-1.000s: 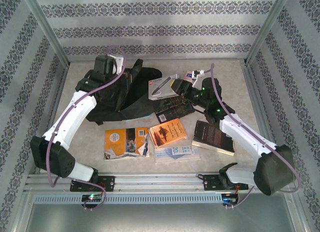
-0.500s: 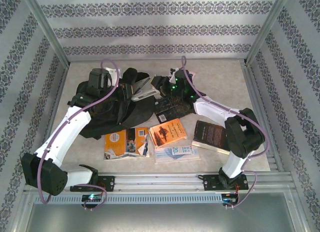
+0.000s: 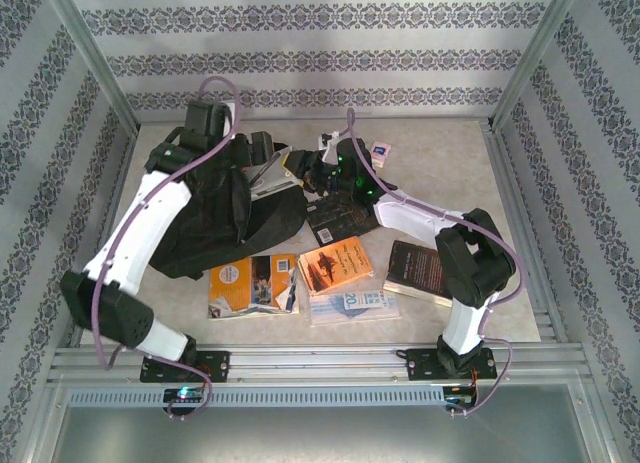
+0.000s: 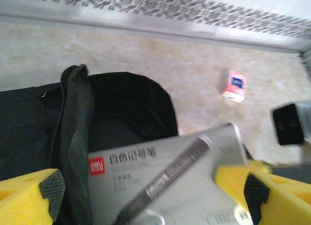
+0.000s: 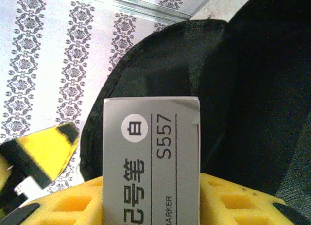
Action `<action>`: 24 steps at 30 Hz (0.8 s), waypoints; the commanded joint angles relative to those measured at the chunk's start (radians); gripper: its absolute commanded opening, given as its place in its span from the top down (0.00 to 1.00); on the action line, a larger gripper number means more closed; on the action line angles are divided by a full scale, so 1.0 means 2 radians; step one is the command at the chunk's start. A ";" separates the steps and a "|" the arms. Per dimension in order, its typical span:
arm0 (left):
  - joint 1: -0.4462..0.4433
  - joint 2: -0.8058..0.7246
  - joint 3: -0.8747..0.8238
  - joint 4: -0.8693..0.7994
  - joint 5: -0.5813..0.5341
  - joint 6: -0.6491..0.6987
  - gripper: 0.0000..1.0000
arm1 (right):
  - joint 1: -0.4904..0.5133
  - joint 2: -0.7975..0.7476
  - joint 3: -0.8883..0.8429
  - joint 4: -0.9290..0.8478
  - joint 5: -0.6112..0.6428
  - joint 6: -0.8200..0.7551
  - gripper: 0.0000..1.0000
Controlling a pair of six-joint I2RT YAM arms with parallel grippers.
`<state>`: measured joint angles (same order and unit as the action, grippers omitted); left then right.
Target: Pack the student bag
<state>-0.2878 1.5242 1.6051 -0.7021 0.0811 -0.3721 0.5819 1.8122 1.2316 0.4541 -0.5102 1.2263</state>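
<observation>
Right gripper (image 5: 150, 205), jaws clamped on marker box (image 5: 151, 152) at mouth of bag (image 3: 215, 223), left of centre on tabletop (image 3: 450, 173), left gripper (image 4: 146, 198), jaws wide apart around its rim.

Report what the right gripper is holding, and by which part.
The right gripper holds a grey marker box by its near end, clamped between the yellow fingers; the far end points toward the black student bag.

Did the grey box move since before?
Yes. The grey marker box has gone left, from in line with the orange book over to the mouth of the student bag, carried by the right gripper.
</observation>
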 commanded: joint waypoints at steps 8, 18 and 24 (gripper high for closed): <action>0.002 0.024 0.029 -0.097 -0.143 -0.023 0.01 | 0.012 0.014 0.019 0.045 -0.018 0.005 0.59; 0.052 0.022 -0.011 -0.063 -0.083 -0.047 0.00 | 0.019 0.023 0.017 0.052 -0.023 0.008 0.59; 0.079 0.068 -0.016 -0.044 -0.004 -0.077 0.00 | 0.021 0.022 0.015 0.053 -0.022 0.009 0.59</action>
<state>-0.1551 1.6447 1.5814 -0.8207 -0.0246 -0.4751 0.6136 1.8610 1.2350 0.4927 -0.5343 1.2331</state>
